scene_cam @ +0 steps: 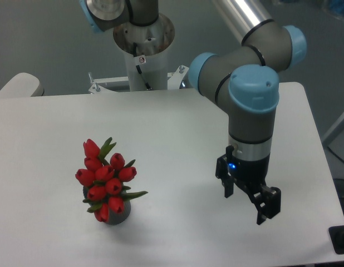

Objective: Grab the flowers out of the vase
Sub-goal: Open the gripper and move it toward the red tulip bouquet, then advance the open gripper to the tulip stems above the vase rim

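Note:
The flowers (105,179) are a tight bunch of red tulip buds with green leaves, standing in the vase (119,216) at the front left of the white table (177,128). The vase is small and dark grey, mostly hidden behind the blooms. My gripper (245,204) hangs from the arm well to the right of the flowers, pointing down high above the table. Its two black fingers stand apart with nothing between them. It is far from the flowers and the vase.
The arm's white base column (143,55) stands at the table's back edge. The table's right edge (322,183) is close to the gripper. A pale rounded object (19,86) sits off the table's back left corner.

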`<action>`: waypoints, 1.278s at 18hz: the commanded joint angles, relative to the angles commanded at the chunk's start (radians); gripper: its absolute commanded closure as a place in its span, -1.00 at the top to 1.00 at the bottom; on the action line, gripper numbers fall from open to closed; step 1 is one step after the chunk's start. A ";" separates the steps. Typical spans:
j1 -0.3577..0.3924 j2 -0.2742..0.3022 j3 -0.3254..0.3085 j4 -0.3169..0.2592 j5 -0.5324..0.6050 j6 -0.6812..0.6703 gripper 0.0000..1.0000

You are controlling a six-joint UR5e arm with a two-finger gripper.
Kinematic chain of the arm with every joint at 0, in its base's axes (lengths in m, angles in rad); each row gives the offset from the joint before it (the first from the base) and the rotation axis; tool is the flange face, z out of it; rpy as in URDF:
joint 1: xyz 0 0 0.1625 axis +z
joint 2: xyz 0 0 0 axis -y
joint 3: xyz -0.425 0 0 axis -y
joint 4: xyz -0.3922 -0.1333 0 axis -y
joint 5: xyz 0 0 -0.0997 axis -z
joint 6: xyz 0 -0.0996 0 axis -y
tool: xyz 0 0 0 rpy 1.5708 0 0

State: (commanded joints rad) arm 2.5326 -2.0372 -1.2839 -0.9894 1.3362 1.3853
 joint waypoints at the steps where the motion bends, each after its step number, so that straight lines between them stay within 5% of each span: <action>1: -0.003 0.009 -0.012 0.002 -0.002 -0.009 1.00; 14: 0.006 0.098 -0.181 -0.002 -0.238 -0.084 1.00; 23: 0.095 0.126 -0.350 0.011 -0.661 -0.195 1.00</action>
State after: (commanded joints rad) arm 2.6276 -1.9113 -1.6335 -0.9787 0.6755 1.1904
